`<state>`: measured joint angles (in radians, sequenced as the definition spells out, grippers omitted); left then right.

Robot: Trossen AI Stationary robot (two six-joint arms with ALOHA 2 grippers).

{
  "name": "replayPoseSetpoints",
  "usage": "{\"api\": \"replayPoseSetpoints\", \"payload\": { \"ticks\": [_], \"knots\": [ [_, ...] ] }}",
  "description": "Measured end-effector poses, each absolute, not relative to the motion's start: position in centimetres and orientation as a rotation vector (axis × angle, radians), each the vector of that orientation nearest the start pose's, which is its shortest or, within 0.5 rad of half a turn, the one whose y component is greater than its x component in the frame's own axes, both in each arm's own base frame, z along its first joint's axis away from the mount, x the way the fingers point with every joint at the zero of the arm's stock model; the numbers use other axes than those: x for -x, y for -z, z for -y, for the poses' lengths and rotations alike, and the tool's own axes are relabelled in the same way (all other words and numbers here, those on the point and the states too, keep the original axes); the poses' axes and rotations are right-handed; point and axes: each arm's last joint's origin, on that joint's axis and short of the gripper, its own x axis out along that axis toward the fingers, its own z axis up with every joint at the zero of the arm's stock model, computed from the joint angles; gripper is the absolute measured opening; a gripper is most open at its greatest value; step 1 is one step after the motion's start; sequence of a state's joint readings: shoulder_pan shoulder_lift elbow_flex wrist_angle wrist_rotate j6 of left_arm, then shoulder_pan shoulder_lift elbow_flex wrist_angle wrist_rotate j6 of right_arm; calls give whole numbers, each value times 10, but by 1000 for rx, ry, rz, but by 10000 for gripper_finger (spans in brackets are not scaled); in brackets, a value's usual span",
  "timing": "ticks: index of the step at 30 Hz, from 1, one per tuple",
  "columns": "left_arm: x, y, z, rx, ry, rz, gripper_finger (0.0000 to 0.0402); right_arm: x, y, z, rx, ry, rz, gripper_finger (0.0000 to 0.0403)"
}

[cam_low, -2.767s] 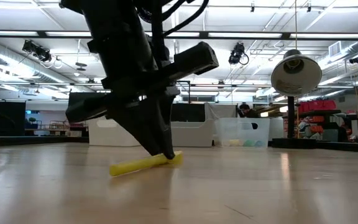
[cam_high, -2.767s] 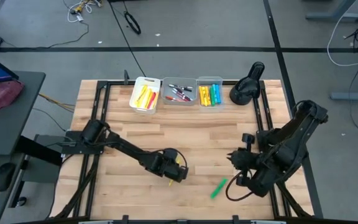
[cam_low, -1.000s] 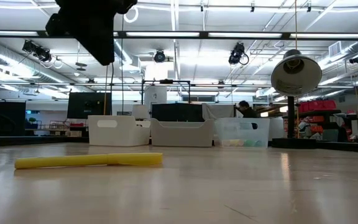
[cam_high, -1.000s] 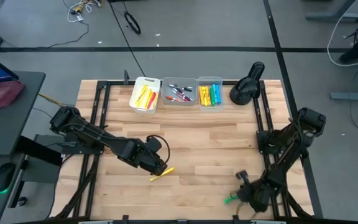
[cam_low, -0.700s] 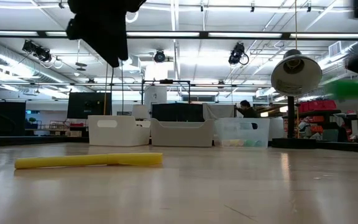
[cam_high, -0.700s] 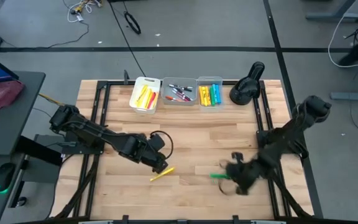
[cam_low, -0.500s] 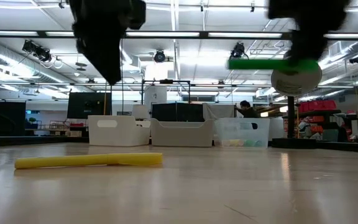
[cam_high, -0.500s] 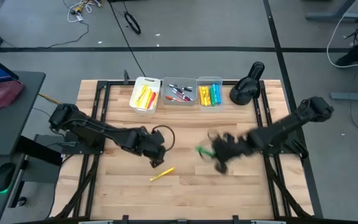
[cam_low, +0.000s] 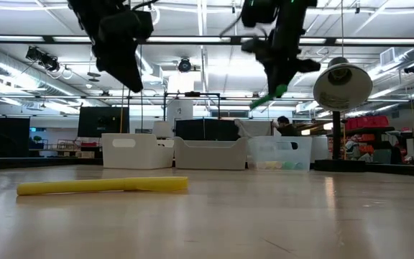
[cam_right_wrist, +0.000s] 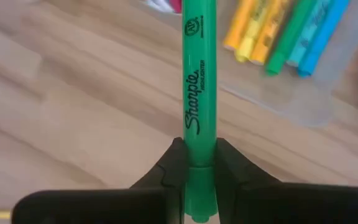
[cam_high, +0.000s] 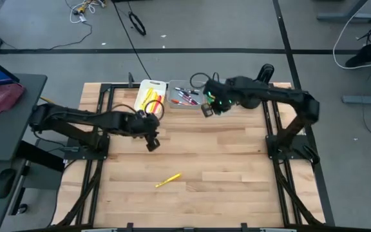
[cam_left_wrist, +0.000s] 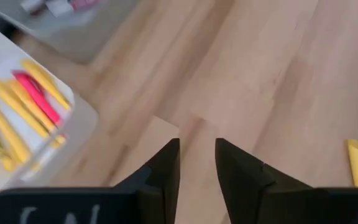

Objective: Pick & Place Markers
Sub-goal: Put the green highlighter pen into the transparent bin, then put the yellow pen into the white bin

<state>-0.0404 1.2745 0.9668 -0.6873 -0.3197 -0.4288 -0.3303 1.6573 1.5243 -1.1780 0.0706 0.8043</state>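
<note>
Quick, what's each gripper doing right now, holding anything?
Left gripper: empty, fingers slightly apart, raised near the white bin.
Right gripper: shut on the green marker, up by the clear bin.

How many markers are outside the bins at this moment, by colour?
yellow marker, lying on the table: 1
green marker, held in the right tool: 1
Total: 2
</note>
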Motion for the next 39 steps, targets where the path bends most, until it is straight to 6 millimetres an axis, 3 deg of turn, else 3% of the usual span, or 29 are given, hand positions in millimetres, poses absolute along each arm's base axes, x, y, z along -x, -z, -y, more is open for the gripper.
{"api": "replayPoseSetpoints", "payload": {
  "ticks": [7, 16, 26, 35, 39],
  "knots": [
    [-248, -267, -6, 170, -432, -845, 106, -306, -253, 164, -1039, 1002, -1198, 40],
    [-248, -267, 1, 115, -380, -854, 106, -307, -212, 199, -1181, 1118, -1234, 51],
    [-248, -267, 9, 138, -304, -864, 106, -303, -202, 212, -1207, 1212, -1211, 70],
    [-248, -267, 16, 182, -270, -867, 106, -304, -203, 215, -1152, 1201, -1189, 162],
    [-248, -267, 16, 233, -295, -859, 106, -306, -217, 212, -1062, 1136, -1139, 193]
  ]
}}
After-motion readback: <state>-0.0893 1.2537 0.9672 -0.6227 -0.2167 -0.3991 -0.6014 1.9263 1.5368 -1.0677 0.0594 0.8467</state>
